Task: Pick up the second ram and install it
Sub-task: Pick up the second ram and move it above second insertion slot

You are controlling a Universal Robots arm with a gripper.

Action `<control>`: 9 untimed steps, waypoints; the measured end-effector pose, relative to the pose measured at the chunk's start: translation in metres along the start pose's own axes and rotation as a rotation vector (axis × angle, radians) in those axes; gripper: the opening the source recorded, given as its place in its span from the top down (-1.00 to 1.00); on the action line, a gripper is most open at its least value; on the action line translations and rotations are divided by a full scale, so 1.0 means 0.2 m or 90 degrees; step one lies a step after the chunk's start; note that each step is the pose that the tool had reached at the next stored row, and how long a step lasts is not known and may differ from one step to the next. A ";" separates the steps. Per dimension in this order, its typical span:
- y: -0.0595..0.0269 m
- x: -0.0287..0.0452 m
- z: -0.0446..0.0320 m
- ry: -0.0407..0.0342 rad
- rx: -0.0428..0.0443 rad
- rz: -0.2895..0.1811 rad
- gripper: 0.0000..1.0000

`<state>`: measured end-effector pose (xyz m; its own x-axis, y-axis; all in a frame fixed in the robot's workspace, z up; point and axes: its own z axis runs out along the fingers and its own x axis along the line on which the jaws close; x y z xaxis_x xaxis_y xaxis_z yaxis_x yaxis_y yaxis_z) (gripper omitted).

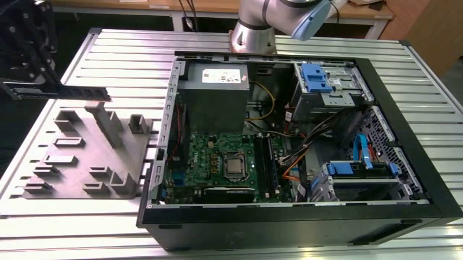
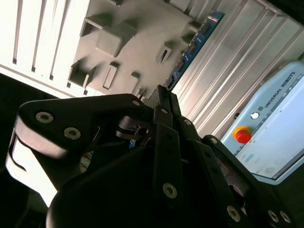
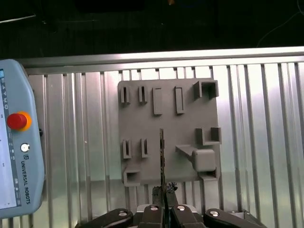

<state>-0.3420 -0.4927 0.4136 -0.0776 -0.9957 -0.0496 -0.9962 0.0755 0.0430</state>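
Note:
The second ram (image 1: 69, 92), a long dark board, hangs level in the air above the grey holder block (image 1: 87, 157) at the exterior view's left. My gripper (image 1: 18, 86) is shut on its middle, well left of the open computer case (image 1: 304, 216). The first wrist view has the ram (image 3: 161, 156) edge-on, running out from my closed fingertips (image 3: 156, 210) over the holder block (image 3: 190, 99). In the second wrist view the ram (image 2: 194, 42) shows as a bluish strip sticking out past my gripper (image 2: 161, 95).
The case lies open on the slatted metal table (image 1: 116, 49), with the motherboard (image 1: 217, 162), its long black slots (image 1: 266, 162) and a grey power supply (image 1: 213, 97) inside. The arm's base (image 1: 253, 30) stands behind the case. A teach pendant (image 3: 16, 152) lies beside the holder block.

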 end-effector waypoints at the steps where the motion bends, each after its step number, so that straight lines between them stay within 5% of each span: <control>1: -0.017 -0.001 0.000 -0.0001 0.0000 0.000 0.80; 9: -0.151 -0.012 -0.004 -0.0002 0.0000 0.000 0.80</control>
<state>-0.3117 -0.4927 0.4133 -0.0776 -0.9957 -0.0499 -0.9962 0.0755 0.0430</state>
